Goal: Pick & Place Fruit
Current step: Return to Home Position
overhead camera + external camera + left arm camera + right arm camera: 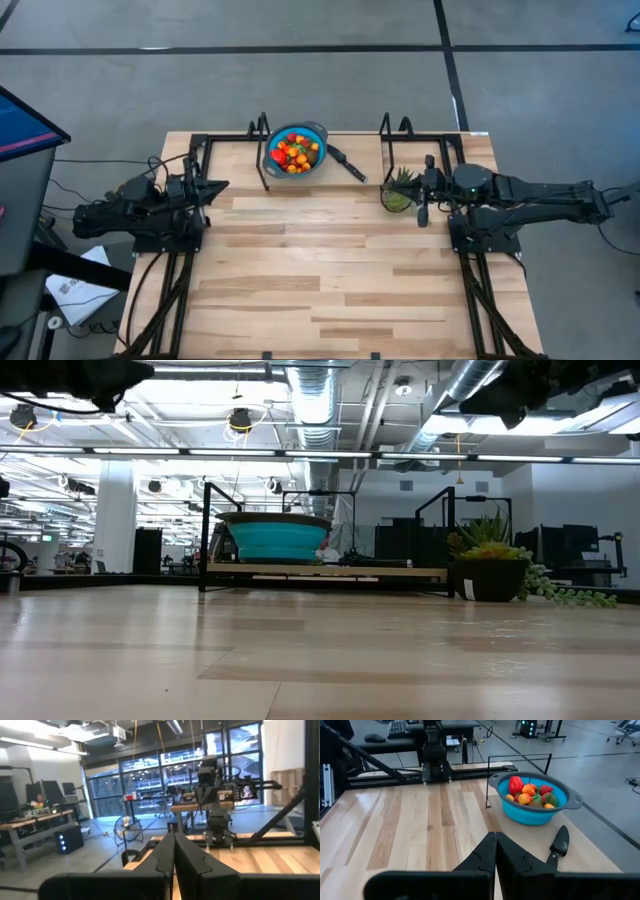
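Observation:
The fruit (294, 152), small red, orange and green pieces, lies heaped in a round blue bowl (314, 134) at the table's far middle; it shows again in the right wrist view as fruit (530, 792) inside the bowl (535, 816). My left gripper (222, 186) hovers shut at the table's left side, pointing right, well apart from the bowl. My right gripper (428, 190) hovers shut at the right side, pointing left, with the bowl ahead of it toward the far edge. Both pairs of fingers, left (173, 837) and right (495, 836), hold nothing.
A black-handled utensil (349, 164) lies on the raised wooden shelf just right of the bowl. A spiky green potted plant (398, 190) stands close beside my right gripper. Black metal frames (262, 150) rise along the far edge. Bare wooden tabletop (330, 270) fills the middle and near side.

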You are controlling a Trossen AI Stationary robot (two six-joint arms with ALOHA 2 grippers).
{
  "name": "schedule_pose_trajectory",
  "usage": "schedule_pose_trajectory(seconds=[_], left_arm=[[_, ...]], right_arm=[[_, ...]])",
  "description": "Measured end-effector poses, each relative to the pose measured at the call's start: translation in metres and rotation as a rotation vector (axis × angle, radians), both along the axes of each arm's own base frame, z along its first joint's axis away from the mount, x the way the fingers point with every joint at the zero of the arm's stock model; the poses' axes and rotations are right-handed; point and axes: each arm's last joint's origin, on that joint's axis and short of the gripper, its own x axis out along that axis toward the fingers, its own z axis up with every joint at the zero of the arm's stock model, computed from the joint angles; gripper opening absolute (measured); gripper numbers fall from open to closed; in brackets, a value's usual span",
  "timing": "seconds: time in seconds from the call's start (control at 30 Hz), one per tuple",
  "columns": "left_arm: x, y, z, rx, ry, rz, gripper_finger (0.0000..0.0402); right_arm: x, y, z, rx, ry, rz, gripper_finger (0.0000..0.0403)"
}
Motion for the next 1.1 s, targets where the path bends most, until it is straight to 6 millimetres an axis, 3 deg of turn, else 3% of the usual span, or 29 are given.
schedule_pose_trajectory(seconds=[0.13,0.6,1.1], left_arm=[[0.005,0.000,-0.011,-0.017,0.030,0.002,0.0002],[0.031,0.001,-0.079,-0.068,0.068,-0.004,0.0002],[0.033,-0.005,-0.087,-0.022,0.163,-0.203,0.0002]], right_arm=[[-0.003,0.000,0.002,0.000,-0.012,0.000,0.0000],[-0.007,0.000,0.000,0.009,0.012,-0.002,0.0000],[-0.037,0.003,0.009,0.020,-0.074,0.028,0.0000]])
